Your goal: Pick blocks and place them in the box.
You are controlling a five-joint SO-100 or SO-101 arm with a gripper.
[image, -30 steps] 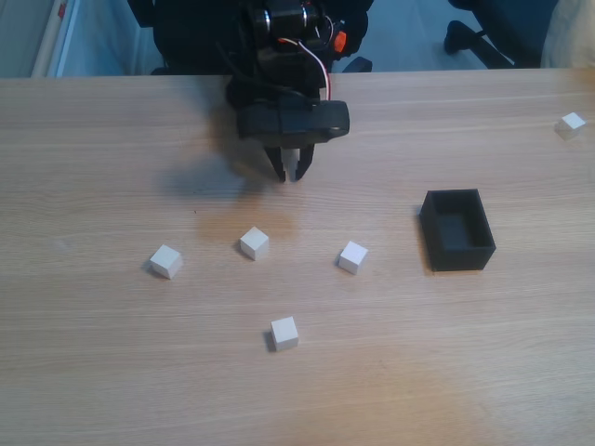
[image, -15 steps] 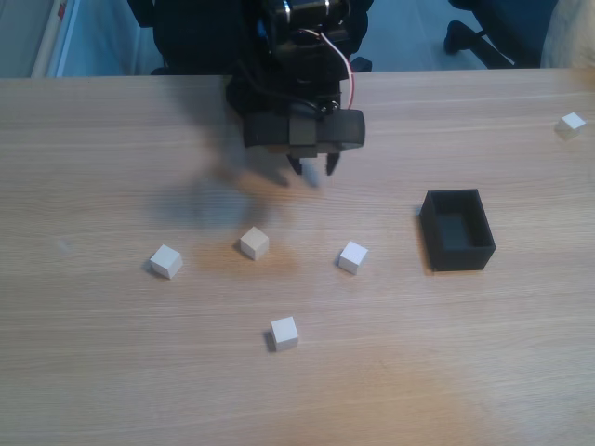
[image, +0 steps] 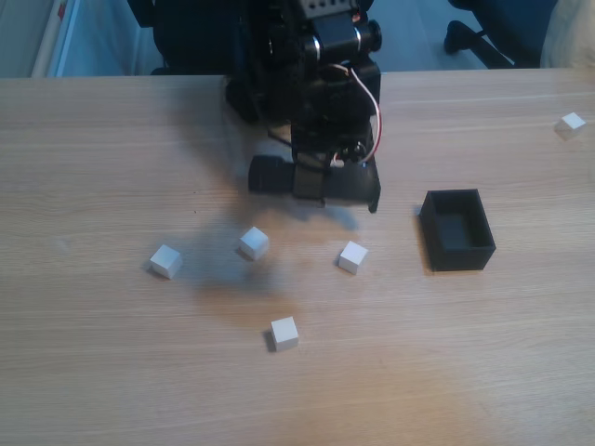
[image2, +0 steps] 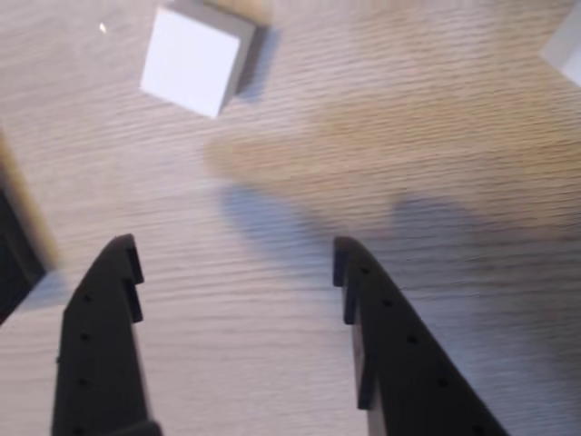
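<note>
Blocks: five white cubes on the table (image: 112,372); left to right at (image: 165,261), (image: 254,242), (image: 284,333), (image: 352,256), far right (image: 571,124).
Gripper (image2: 234,254): jaws spread wide, empty, above bare wood near one block (image2: 195,56).
Box (image: 457,230): right of gripper, open-topped.

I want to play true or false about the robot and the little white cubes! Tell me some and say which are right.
1. The black box has a cube inside. False: it looks empty.
2. The tool is open and holds nothing. True.
3. Five white cubes lie on the table in the fixed view. True: four near the middle and one cube far off at the right edge.
4. A cube is stacked on another cube. False: each lies alone on the wood.
5. In the wrist view, a cube lies ahead of the tool. True.
</note>
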